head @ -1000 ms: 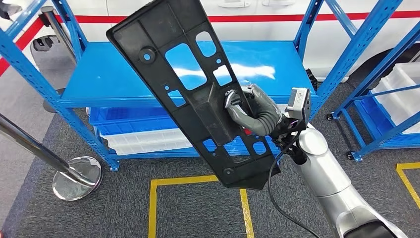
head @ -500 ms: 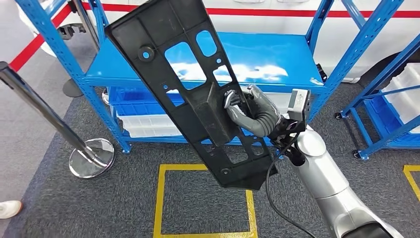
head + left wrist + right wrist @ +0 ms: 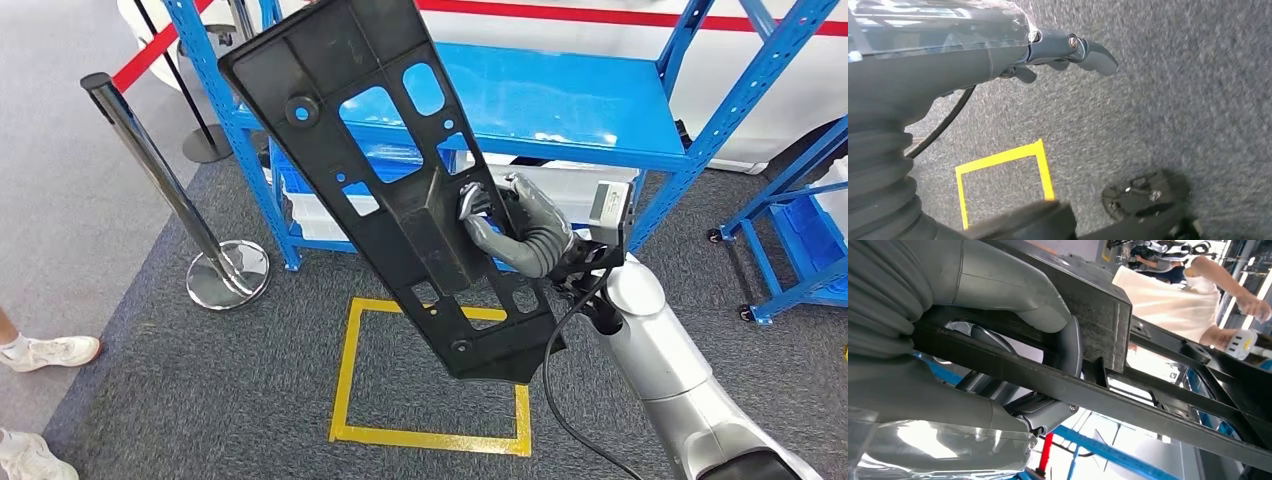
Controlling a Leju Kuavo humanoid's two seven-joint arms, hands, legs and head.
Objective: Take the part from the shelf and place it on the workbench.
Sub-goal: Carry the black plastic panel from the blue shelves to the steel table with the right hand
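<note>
The right hand (image 3: 515,225) gripped the part (image 3: 385,180), a long black panel with cut-outs, by its edge beside a raised block near its middle, and held it tilted in the air in front of the blue shelf (image 3: 560,105), above the grey carpet and a yellow floor square (image 3: 345,375). The left hand (image 3: 1068,50) hung over the carpet, holding nothing, its fingers loosely bent. A stanchion (image 3: 165,190) stood left of the shelf.
</note>
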